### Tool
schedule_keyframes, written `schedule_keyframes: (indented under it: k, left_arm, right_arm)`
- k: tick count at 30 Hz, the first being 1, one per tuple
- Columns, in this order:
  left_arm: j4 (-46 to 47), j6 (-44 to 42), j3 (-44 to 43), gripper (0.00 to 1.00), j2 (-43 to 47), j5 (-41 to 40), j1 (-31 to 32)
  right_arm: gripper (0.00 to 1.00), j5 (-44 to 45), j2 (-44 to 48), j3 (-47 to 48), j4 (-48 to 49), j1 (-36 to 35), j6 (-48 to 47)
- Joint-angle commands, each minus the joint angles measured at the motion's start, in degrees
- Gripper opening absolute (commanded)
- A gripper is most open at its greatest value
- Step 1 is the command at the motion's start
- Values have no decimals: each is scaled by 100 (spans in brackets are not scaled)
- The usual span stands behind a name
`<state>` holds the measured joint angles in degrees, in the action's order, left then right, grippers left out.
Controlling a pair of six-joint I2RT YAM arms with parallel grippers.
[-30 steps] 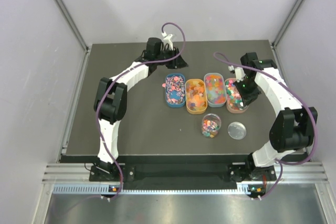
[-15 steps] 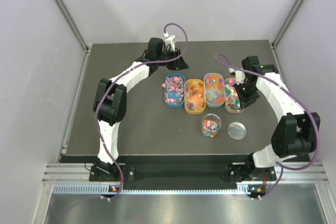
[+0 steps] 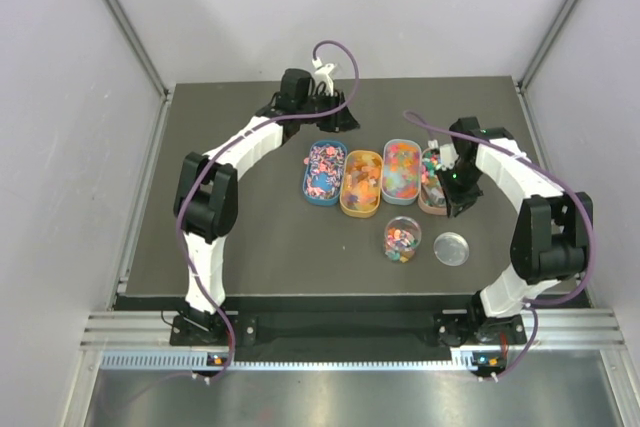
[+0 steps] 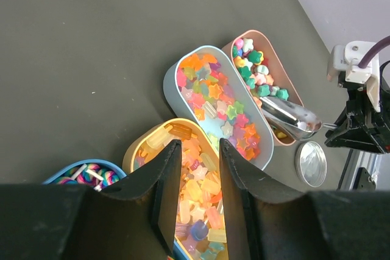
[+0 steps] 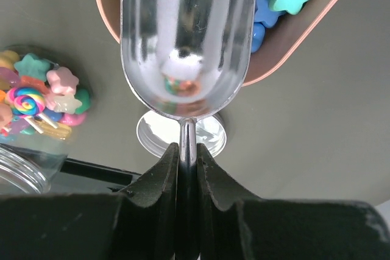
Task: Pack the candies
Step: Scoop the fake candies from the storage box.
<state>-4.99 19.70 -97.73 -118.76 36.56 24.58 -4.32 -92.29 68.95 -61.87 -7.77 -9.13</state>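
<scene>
Seen from above, four oval trays stand side by side in a row at the middle of the dark table (image 3: pixel 240 237), and the candies (image 4: pixel 210 98) fill them. From 9 o'clock to 3 o'clock they are a blue tray (image 3: pixel 307 185) of pink, black and white bits, a yellow tray (image 3: pixel 345 207) of orange-yellow gummies, a pale blue tray (image 3: pixel 384 157) of rainbow stars, and a pink tray (image 3: pixel 424 206) of pastel pieces. More candies sit in the clear jar (image 3: pixel 403 239) at 6 o'clock of the pale blue tray. The jar's lid (image 3: pixel 452 248) lies flat just beside it at 3 o'clock. The right gripper (image 5: pixel 187 162) is at the pink tray, its jaws pinched tight on the thin handle of the metal scoop (image 5: pixel 186 41). The scoop's bowl lies over the near end of that tray. Whether the coloured patch inside the bowl is a sweet or a reflection cannot be told. The left gripper (image 4: pixel 198 147) hangs at 12 o'clock of the row, looking down on the yellow tray, its jaws narrowly parted with nothing between them.
</scene>
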Motion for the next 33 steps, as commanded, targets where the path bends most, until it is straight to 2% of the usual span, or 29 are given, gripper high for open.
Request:
schedule_keyframes:
  k: [1, 6, 11, 15, 20, 24, 29, 33]
  left_arm:
    - [78, -107, -53, 37, 353, 27, 21]
    - [183, 7, -62, 37, 240, 175, 21]
    - [112, -99, -806, 37, -295, 597, 135]
    - [165, 226, -1371, 36, -727, 818, 258]
    - [60, -45, -1170, 36, -333, 766, 214]
    - [-10, -317, -555, 36, 212, 616, 65]
    - [-712, -801, 17, 36, 687, 397, 30]
    - [-819, -994, 762, 36, 1231, 221, -198]
  right_arm:
    - [0, -623, 71, 30, 140, -120, 104]
    - [0, -658, 220, 145, 202, -146, 236]
    - [0, -290, 361, -65, 175, -76, 236]
    - [0, -157, 265, -48, 175, 135, 236]
    - [0, -376, -104, 39, 166, 259, 437]
    - [0, -395, -561, 610, 52, 241, 718]
    - [0, -692, -808, 1112, 60, -215, 1166]
    - [0, -965, -878, 1138, 122, -427, 1343]
